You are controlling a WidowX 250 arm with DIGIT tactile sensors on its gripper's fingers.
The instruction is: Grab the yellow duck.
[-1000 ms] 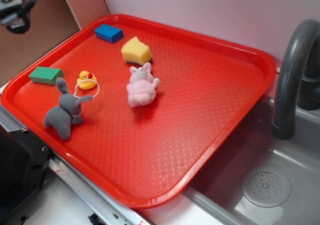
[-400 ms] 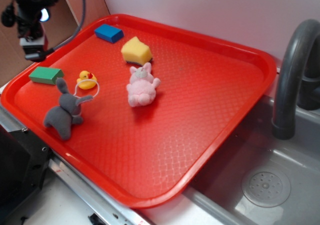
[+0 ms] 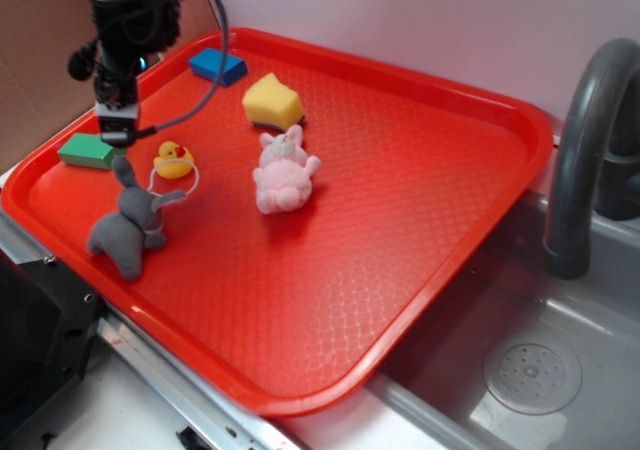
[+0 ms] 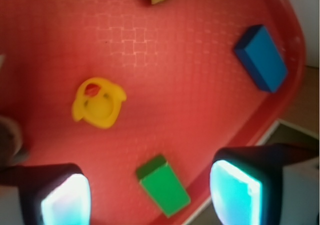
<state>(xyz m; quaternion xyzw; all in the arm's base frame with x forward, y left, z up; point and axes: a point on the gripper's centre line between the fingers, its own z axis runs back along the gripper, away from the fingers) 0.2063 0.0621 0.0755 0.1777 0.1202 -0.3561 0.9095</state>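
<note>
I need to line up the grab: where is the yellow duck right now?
In the exterior view the yellow duck sits on the red tray's left part, between the green block and the pink plush.

Red tray (image 3: 420, 270) — duck (image 3: 173, 159), two plush toys, sponge, seemingly two blocks.

The exterior view looks down at a slant from above the front of the scene, far enough back to take in the whole red plastic tray (image 3: 420, 220) and the grey sink (image 3: 560, 370) at its right. The wrist view sits on the arm, facing almost straight down and close. Both views share the tray's far left corner: the small yellow rubber duck (image 3: 174, 159) (image 4: 98, 103), the green block (image 3: 88, 151) (image 4: 164, 185) and the blue block (image 3: 218, 66) (image 4: 261, 58).
</note>
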